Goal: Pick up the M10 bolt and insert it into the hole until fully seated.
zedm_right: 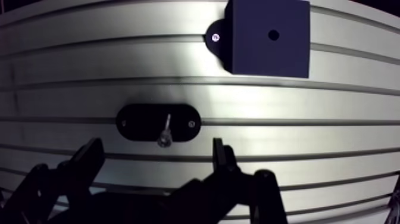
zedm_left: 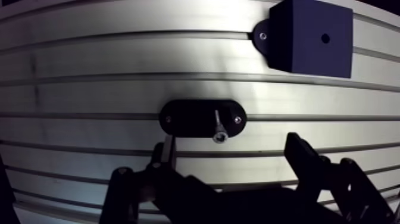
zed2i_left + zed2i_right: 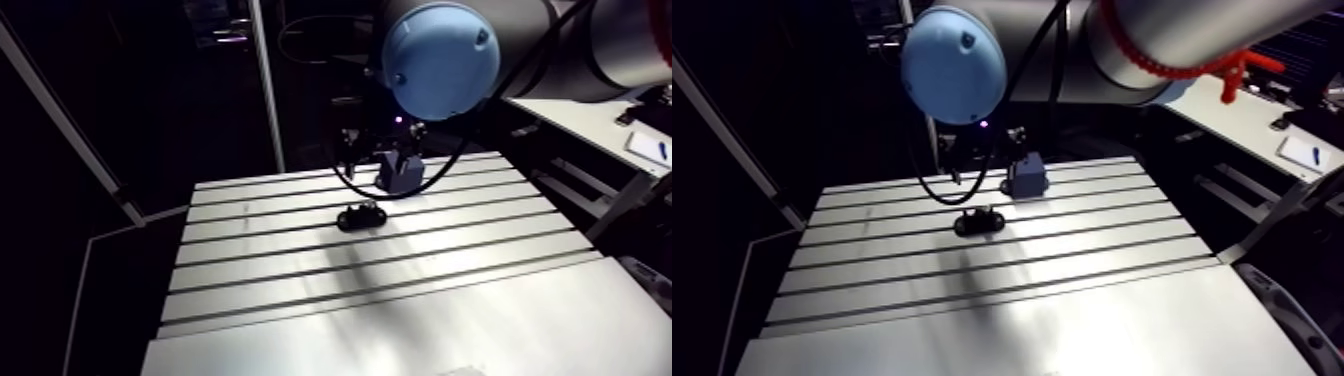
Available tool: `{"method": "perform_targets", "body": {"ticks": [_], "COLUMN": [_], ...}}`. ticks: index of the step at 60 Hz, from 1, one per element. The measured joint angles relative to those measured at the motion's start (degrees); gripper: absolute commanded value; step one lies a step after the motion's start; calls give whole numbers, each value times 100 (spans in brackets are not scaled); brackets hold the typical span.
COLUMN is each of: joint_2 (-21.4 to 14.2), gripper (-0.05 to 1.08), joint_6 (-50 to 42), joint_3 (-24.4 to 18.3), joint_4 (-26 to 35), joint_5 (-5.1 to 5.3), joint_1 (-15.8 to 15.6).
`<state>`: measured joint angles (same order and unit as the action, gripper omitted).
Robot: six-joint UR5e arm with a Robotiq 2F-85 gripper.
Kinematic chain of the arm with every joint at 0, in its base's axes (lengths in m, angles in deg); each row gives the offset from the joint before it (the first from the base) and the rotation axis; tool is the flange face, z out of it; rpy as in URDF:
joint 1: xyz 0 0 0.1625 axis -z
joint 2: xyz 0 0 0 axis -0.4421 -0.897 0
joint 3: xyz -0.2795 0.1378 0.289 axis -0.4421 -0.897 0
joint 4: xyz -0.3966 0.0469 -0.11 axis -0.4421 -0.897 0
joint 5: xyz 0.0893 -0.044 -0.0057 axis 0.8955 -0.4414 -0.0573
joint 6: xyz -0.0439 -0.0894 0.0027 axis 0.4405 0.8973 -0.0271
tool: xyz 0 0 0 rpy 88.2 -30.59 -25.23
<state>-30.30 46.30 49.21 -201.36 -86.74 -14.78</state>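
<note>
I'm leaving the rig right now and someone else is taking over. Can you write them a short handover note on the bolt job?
Gripper: open and empty, above the table, with the bolt's head still below its fingertips; no contact visible.
M10 bolt: on the black oval holder, on the slotted table, not yet grasped.
Dark block: ahead of the gripper, beyond the holder; its hole has nothing in it.
Done: gripper brought near the bolt.
Left: lower to the bolt, close on it, lift it, carry it to the block, insert until fully seated.
</note>
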Motion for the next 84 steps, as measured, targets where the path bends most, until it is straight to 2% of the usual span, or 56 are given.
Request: {"method": "perform_targets", "body": {"ticks": [33, 68, 84], "joint_2": [213, 389, 414], "gripper": [27, 40, 44], "joint_6": [17, -3, 1], "joint_3": [200, 252, 304], "joint_4": [-247, -280, -490], "joint_5": [-6, -16, -11], "joint_1": [6, 6, 4]}}
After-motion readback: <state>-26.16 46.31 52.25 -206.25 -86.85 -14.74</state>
